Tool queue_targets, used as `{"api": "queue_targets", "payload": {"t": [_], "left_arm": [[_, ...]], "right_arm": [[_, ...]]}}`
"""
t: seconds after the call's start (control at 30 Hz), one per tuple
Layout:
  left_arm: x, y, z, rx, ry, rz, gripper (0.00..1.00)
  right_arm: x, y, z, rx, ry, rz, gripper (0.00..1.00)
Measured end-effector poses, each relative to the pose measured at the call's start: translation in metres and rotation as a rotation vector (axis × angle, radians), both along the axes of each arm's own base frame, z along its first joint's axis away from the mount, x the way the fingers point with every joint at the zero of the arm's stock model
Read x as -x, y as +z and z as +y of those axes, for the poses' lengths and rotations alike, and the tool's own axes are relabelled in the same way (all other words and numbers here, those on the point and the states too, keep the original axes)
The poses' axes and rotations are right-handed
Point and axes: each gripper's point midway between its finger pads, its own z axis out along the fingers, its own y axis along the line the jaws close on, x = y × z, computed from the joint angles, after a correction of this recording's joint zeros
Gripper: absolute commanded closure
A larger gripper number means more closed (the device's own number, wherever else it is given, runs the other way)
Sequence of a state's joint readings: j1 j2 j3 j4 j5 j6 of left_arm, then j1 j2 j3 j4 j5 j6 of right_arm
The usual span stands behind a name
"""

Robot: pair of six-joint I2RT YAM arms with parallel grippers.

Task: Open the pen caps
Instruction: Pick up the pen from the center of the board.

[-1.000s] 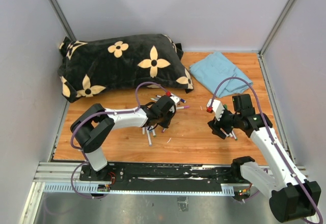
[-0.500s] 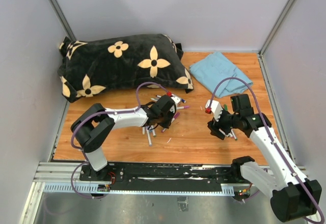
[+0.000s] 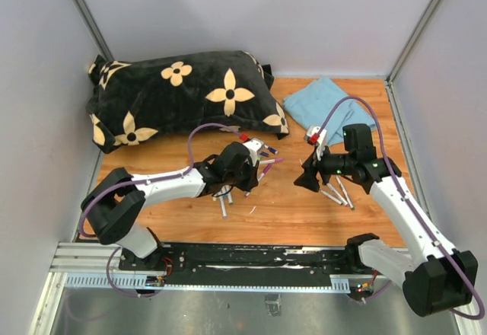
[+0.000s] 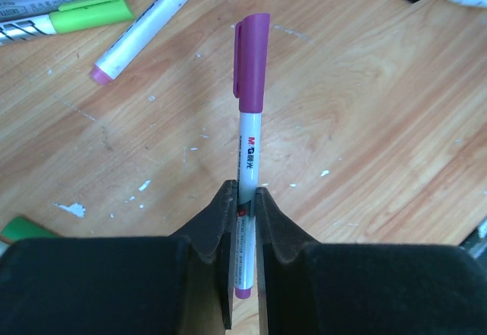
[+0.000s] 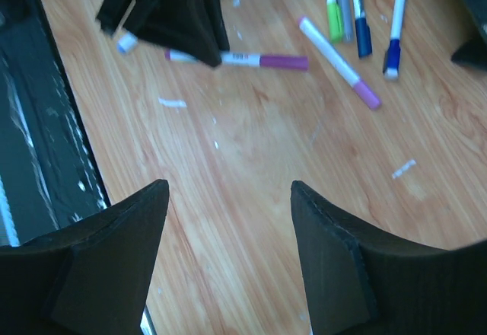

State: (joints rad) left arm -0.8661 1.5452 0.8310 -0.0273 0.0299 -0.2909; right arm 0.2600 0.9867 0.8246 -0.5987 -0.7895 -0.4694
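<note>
Wooden desk (image 3: 283,207) — left end effector (image 4: 243,194) clamped on white pen (image 4: 249,141), purple cap (image 4: 252,53) fitted; right end effector (image 5: 228,192) jaws apart, empty

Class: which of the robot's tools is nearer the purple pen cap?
Left. The left tool grips that pen's barrel, with the purple cap protruding ahead; the right tool hangs open, apart from it.

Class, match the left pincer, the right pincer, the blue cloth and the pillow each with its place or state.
Things:
1 left pincer
2 right pincer
3 blue cloth
4 black flowered pillow

Places or states:
A far right of the table
B open, holding nothing
C far left of the table
D shut on the purple-capped pen

Pairs: 1-D, 2-B, 3-A, 4-C.
</note>
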Motion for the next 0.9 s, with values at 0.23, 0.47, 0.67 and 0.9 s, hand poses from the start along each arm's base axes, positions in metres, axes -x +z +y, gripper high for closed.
{"api": "queue_targets", "payload": {"t": [0.23,0.47,0.67,0.9], "left_arm": [[0.010,0.027,-0.008,0.207,0.039,-0.014,1.00],[0.016,0.058,-0.024,0.481,0.079,0.002,1.00],[0.014,0.077,-0.044,0.641,0.085,0.029,1.00],[0.021,0.085,-0.065,0.748,0.069,0.075,1.00]], "right_arm": [[-0.024,-0.003,0.033,-0.265,-0.092,0.105,0.16],[-0.029,-0.023,0.043,-0.396,-0.182,0.198,0.07],[-0.045,-0.011,0.047,-0.480,-0.257,0.229,0.12],[-0.051,-0.015,0.050,-0.522,-0.320,0.331,0.37]]}}
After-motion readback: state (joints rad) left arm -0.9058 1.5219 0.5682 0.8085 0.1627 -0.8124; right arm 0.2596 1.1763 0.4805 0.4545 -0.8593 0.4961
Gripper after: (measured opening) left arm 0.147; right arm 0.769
